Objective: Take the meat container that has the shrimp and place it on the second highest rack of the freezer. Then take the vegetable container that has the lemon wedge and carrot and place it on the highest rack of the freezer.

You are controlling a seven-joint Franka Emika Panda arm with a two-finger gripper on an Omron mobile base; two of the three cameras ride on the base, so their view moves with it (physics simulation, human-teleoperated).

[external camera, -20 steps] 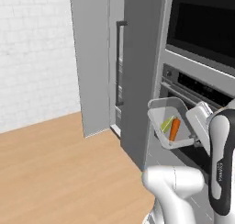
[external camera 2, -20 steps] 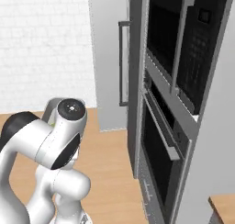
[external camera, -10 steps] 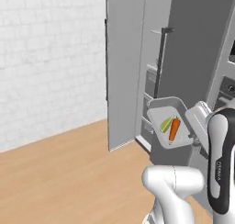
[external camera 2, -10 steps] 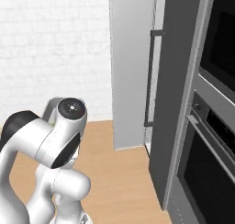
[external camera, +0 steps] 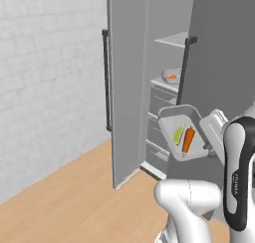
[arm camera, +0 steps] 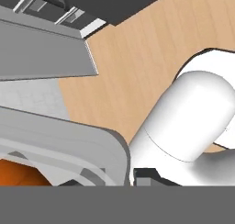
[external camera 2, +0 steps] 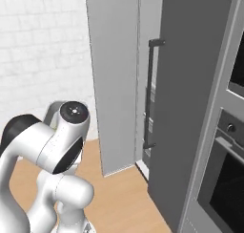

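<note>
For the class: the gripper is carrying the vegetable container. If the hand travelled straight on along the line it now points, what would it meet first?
Judging by the hand view, the gripper points down past the vegetable container it holds, so it would probably meet the wooden floor first. The robot's own white body sits close to that line, and depth is unclear.

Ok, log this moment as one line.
tool: shut on grey vegetable tray | contents: orange carrot, lemon wedge | freezer: open | shrimp tray: shelved
</note>
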